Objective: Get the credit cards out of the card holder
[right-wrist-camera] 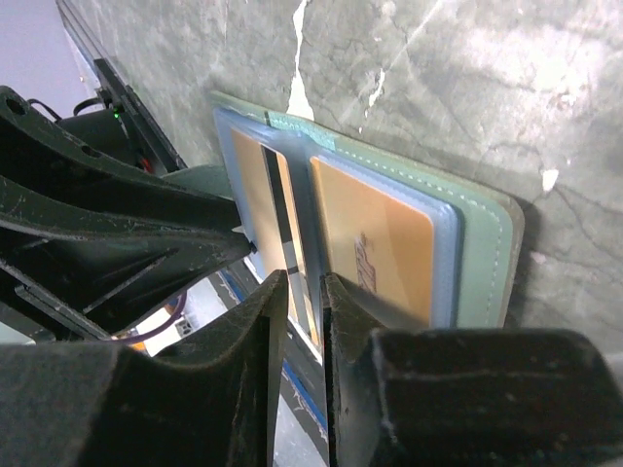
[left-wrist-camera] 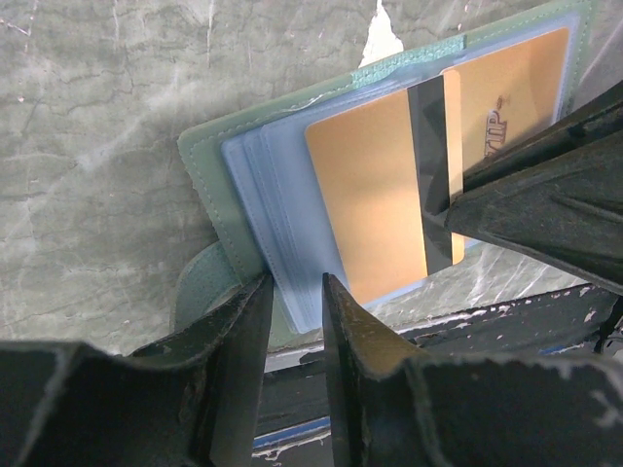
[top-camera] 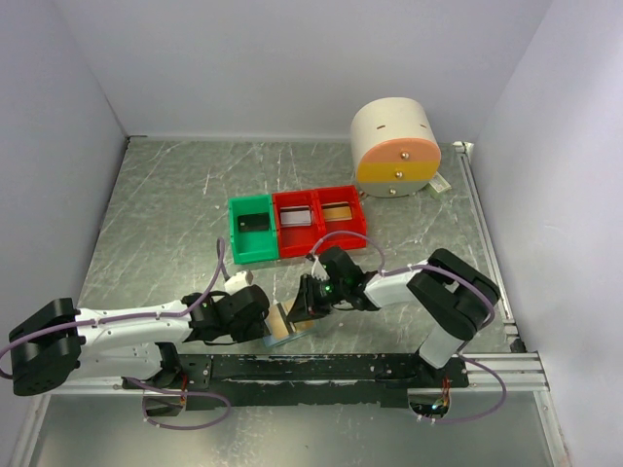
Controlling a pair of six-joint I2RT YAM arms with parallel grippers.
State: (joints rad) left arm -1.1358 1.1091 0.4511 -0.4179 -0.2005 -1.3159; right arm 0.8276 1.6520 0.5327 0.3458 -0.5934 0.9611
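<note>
The left end effector (left-wrist-camera: pixel 295 297) is clamped on the near edge of the card holder (left-wrist-camera: pixel 255 185), while the right end effector (right-wrist-camera: pixel 304 292) is at the striped credit card (left-wrist-camera: pixel 365 195).

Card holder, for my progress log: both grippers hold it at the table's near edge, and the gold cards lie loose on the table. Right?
No. The gold cards sit tucked inside the card holder, not loose on the table; the left wrist view shows it. Only the left gripper holds it at the near edge.
</note>
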